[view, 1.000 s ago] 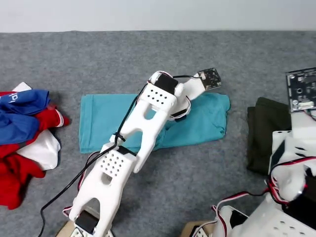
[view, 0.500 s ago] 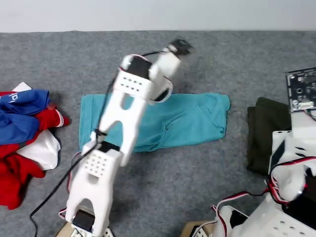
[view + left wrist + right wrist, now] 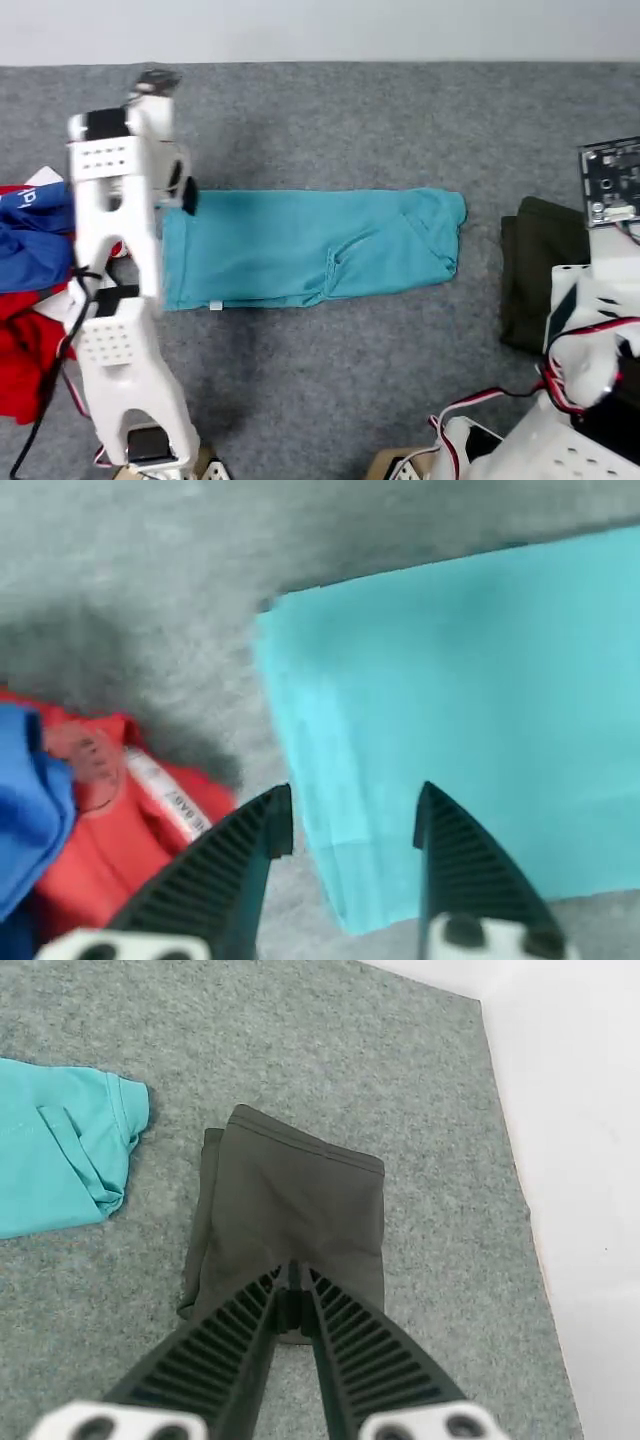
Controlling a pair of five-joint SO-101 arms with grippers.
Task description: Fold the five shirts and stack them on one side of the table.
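**Two arms at the shirt table.** My left arm (image 3: pixel 110 250) is standing at the left end of the teal shirt (image 3: pixel 300 245), having swung there over the past second from above its middle and right half. The shirt is now lying fully uncovered, spread flat along the middle of the grey table (image 3: pixel 400 120). My left gripper (image 3: pixel 350 810) is hanging just above the shirt's left edge, its jaws parted and holding nothing. Just beside that edge, the loose heap (image 3: pixel 40 300) of red, blue and white shirts is lying at the table's left side. My right gripper (image 3: pixel 293 1278) is keeping its place over the folded dark shirt (image 3: pixel 290 1200) on the right, its jaws pressed together on nothing.
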